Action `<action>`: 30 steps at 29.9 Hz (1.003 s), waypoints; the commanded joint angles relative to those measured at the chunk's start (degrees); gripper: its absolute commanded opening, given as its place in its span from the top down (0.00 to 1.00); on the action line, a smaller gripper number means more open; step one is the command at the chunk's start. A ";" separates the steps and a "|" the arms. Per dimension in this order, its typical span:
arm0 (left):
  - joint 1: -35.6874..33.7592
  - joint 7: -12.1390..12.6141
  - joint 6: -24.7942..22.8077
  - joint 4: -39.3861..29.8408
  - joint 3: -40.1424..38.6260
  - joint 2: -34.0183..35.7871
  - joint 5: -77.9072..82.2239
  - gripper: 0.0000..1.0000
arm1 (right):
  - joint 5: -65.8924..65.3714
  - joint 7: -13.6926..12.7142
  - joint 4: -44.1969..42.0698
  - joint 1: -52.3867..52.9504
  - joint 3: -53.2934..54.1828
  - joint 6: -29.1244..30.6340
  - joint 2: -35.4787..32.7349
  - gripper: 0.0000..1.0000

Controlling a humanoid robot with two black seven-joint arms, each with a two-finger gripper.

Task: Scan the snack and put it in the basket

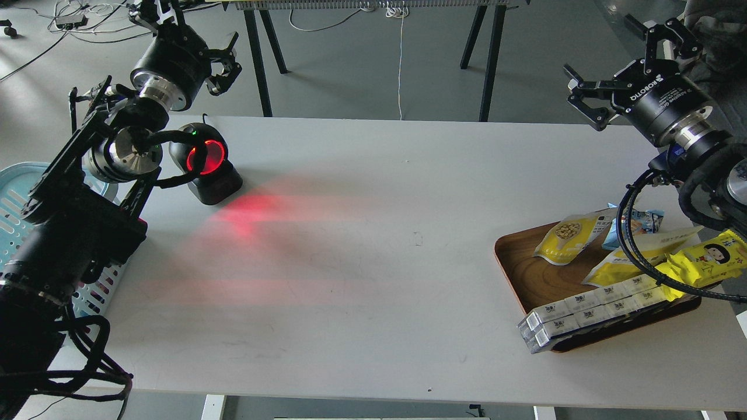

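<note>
The snack (567,236), a small pouch with a yellow lower part and a picture of beige balls, lies on the left side of a brown wooden tray (521,269) at the table's right. The light blue basket (16,195) stands off the table's left edge, mostly hidden behind my left arm. A black scanner (205,164) with a glowing red window sits at the far left of the table and throws red light across it. My left gripper (189,29) hangs open and empty above and behind the scanner. My right gripper (618,64) is open and empty, raised beyond the tray's far side.
On the tray also lie a bright yellow wrapper with a cartoon face (709,256), a flat pale-yellow packet (633,259), a blue and white packet (642,223) and a row of white boxes (583,315) overhanging its front. A black cable from my right arm loops over the tray.
</note>
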 commanded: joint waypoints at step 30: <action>0.69 0.54 0.05 -0.46 -0.01 3.53 0.52 0.00 | -0.96 -0.54 1.06 0.00 -0.17 0.03 -0.71 0.01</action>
